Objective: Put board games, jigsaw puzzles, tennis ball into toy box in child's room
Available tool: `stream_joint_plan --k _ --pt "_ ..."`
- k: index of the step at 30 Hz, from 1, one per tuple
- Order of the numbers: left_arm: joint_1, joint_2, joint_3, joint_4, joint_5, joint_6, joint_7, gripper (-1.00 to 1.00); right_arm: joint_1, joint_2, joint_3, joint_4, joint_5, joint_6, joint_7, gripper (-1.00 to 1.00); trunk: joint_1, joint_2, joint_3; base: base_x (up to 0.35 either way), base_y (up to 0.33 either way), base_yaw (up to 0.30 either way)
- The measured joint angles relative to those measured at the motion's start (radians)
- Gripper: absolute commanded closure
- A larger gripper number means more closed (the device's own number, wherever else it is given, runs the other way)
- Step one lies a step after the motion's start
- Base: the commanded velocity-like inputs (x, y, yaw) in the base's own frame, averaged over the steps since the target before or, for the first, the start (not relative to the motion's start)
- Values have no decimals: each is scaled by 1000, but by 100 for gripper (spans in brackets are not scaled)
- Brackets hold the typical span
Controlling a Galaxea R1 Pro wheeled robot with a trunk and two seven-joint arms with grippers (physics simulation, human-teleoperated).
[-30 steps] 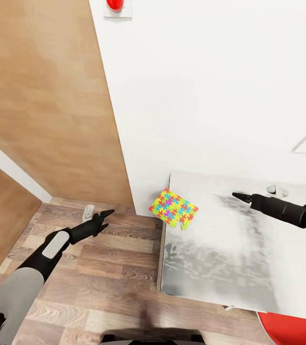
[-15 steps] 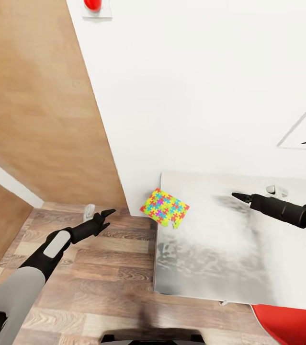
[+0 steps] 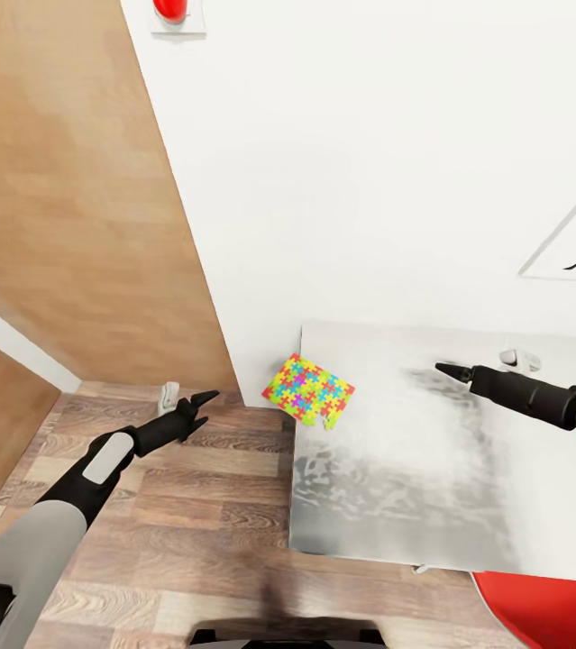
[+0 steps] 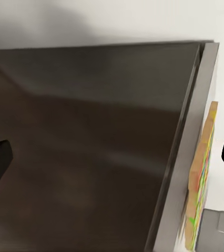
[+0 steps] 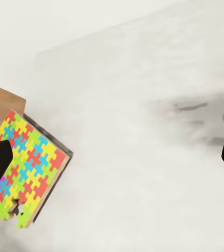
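A bright jigsaw puzzle (image 3: 309, 391) overhangs the far left corner of the shiny table (image 3: 432, 487). The right gripper (image 3: 442, 368) hovers over the table; the left gripper (image 3: 205, 397) hangs above wooden floor (image 3: 179, 532).

my two arms are slim and tapering, pale grey at the upper sleeves, then matte black with a light grey inset panel on the left forearm, each ending in a black pointed left tool (image 3: 199, 402) and right tool (image 3: 447, 369).
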Motion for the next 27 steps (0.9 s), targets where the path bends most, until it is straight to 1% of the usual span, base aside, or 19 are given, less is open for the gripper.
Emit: stream_joint_plan --k 23,27 --pt "-31 -7 -9 -10 2 12 -30 -100 17 0 2 -26 0 0 -1 -100 0 0 0 0 0 -2" --pt "-35 -9 -9 -10 2 13 -34 -100 19 0 2 -34 0 0 -1 -100 0 0 0 0 0 -52"
